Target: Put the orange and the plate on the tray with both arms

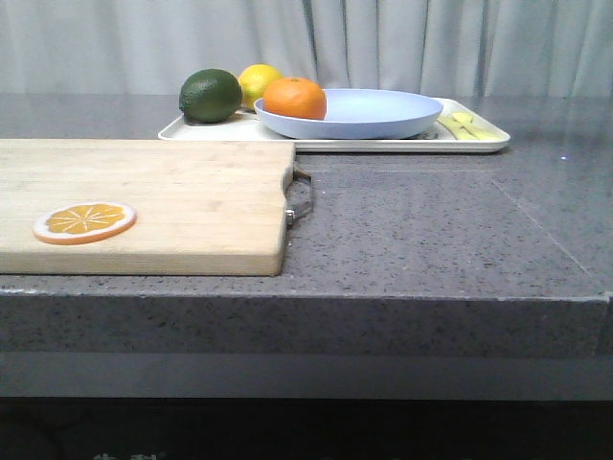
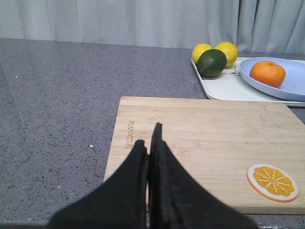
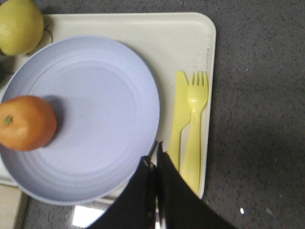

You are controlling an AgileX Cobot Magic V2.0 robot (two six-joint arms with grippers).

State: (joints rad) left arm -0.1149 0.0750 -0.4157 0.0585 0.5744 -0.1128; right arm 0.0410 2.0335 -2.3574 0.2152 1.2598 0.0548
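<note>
The orange (image 1: 295,98) sat inside the plate (image 1: 383,113), at its left edge, and the plate rested on the tray (image 1: 316,144) in the upper middle of the front view, so the task looked all but done. The right claw (image 3: 156,164) was pressed shut and empty, its tips level with the plate's rim in the right wrist view. The main risk, as I judged it, lay there: a careless retreat could clip the rim and set the orange rolling. The yellow knife (image 3: 177,119) and fork (image 3: 194,129) lay beside the plate, easily nudged.

The left claw (image 2: 150,143) was likewise shut, holding nothing, over the wooden cutting board (image 2: 200,129), apart from the orange slice (image 2: 272,182).

The grey speckled counter (image 1: 431,220) was flat, with pale curtains (image 1: 383,38) behind.
</note>
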